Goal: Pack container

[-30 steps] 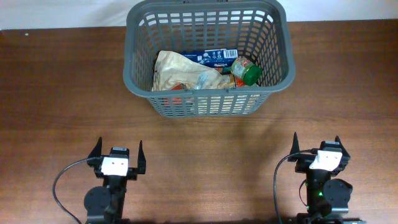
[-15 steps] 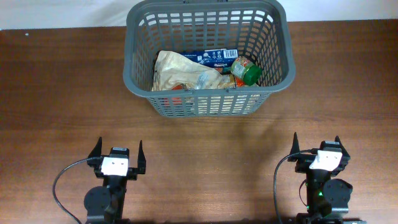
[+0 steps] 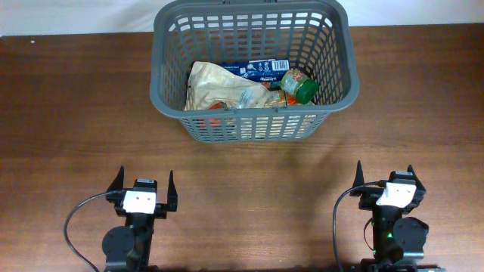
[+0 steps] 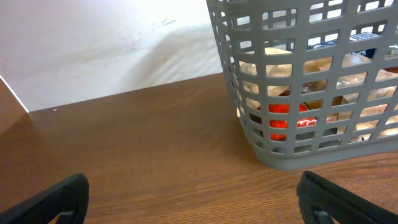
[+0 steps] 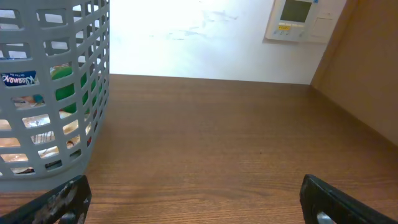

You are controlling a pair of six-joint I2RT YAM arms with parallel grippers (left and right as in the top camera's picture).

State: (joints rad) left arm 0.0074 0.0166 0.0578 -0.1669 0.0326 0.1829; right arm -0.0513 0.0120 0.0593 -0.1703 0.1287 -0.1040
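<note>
The container, a large dark grey slotted basket (image 3: 254, 121), stands at the far middle of the table. Inside it lie a crumpled beige bag (image 3: 219, 85), a blue box (image 3: 265, 70) and a green-lidded jar (image 3: 299, 85). The basket also shows in the left wrist view (image 4: 311, 81) and the right wrist view (image 5: 50, 93). My left gripper (image 3: 144, 185) is open and empty near the front edge, left of the basket. My right gripper (image 3: 384, 177) is open and empty near the front edge, right of the basket. Both are well apart from the basket.
A brown wooden table (image 3: 76, 113) stretches around the basket. A white wall runs behind it, with a wall panel (image 5: 297, 18) at the far right. A black cable (image 3: 76, 219) loops beside the left arm's base.
</note>
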